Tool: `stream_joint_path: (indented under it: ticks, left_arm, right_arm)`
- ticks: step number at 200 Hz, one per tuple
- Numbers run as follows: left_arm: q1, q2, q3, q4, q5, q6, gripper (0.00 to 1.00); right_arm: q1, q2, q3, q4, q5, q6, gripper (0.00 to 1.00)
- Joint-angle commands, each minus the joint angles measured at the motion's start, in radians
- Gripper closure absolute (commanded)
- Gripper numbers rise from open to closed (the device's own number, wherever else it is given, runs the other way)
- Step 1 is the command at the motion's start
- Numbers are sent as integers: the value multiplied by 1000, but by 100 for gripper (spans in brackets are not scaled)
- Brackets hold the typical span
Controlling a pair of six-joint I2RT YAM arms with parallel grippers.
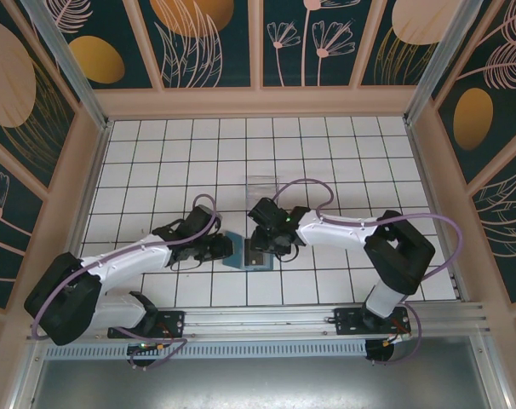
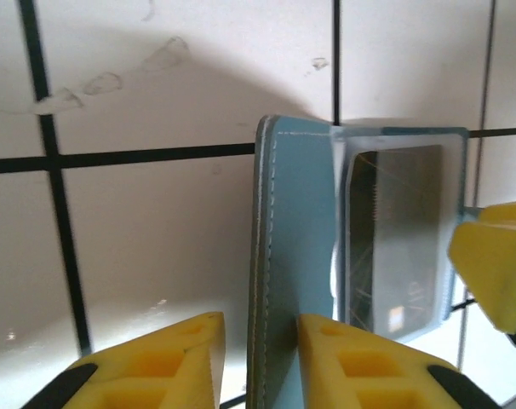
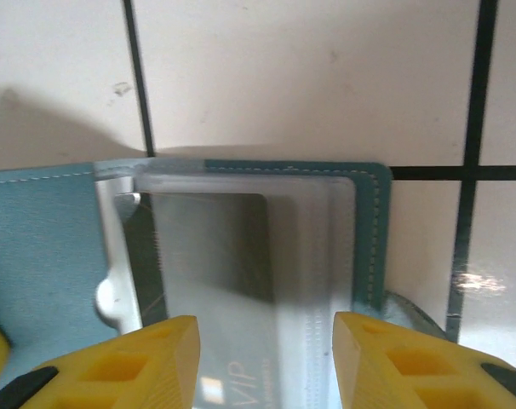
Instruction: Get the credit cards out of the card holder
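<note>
- Left hand [image 2: 258, 322], nearest its wrist camera: fingers parted a little, straddling the near edge of the card holder [image 2: 296, 256]. A sliver of worktop [image 2: 156, 94] shows between its left finger and that edge, so I'd say it isn't clamped.
- Card holder lies open on the worktop between the two hands. The teal panel is tilted up, just ahead of the left hand, with the pocket side off past its right finger.
- Credit card [image 2: 403, 230]: a dark one, seated inside the clear pocket [image 2: 394, 138], not yet pulled. Can't tell if more cards sit behind it.
- Right hand [image 3: 265, 319]: fingers apart, both over the clear pocket, dark card showing in the gap between them. It grips nothing I can see. Contact with the pocket is unclear.
- Step, my read: early. Hands are positioned on the holder and the first extraction isn't done.
- Next: one hand pins the teal panel while the other gets a fingertip on the card's exposed edge and slides it toward the pocket mouth. The card is thin and flat, so it's likely to slip.
</note>
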Motion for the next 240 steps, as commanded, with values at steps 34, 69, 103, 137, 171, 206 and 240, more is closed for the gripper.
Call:
stream_joint_path:
  ticks: [34,69,103,137,171,206,240]
  left_arm:
    - [-12,80,51,-126,-86,61,59]
    - [-34,148,87,-181,-139,79,54]
    - [-76,223,141,-274,-235,87,52]
    - [-141,312,200,-346,-322,82,53]
    - [-144,275,216,-349,-341,73,54]
    - [-145,195,262,-359,-349,58,54]
    - [-145,153,310,-375,-341,57,52]
  right_arm:
    - [-23,8,-75,78,5,3,53]
    - [-31,3,-109,108,-3,10,53]
    - [-46,-7,-136,125,-9,8,53]
    - [-53,-19,-154,139,-14,5,53]
    - [-53,-24,-161,144,-17,6,53]
    - [-54,-40,-163,144,-17,10,53]
    - [-53,-51,-160,134,-14,11,53]
